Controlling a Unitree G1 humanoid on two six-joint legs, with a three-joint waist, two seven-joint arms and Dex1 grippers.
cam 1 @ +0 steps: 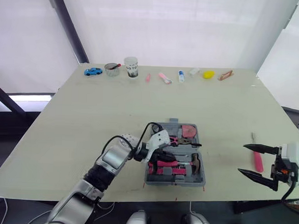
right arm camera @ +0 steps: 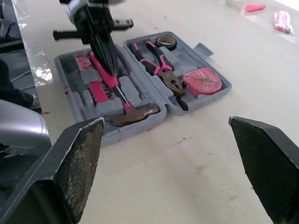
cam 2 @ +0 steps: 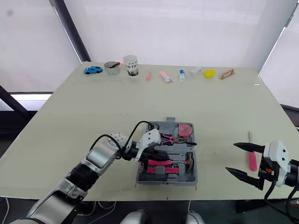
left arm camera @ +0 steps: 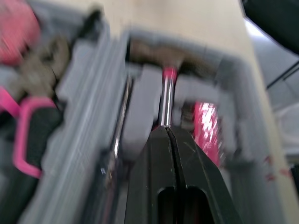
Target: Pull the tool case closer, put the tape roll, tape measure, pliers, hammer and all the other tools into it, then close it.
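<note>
The tool case (cam 2: 166, 181) sat open near the front edge of the desk (cam 2: 80, 114). The pliers (cam 2: 175, 139) and a pink tape measure (cam 2: 184, 129) were in its far half, and the hammer (cam 2: 188, 161) was in the near half. The left gripper (cam 2: 155, 155) was down in that near half, right over the hammer's pink handle. Off to the right, the right gripper (cam 2: 241, 159) hovered with its fingers spread wide, a pink screwdriver (cam 2: 251, 157) lying on the desk close by them. Along the far edge were a blue toy car (cam 2: 93, 69), a cup (cam 2: 131, 65) and a yellow blob (cam 2: 209, 73).

Table (cam 1: 90, 120) bears open tool case (cam 1: 201, 160), pink tool (cam 1: 258, 161) (cup (cam 1: 131, 67), toy car (cam 1: 93, 71) beyond).
</note>
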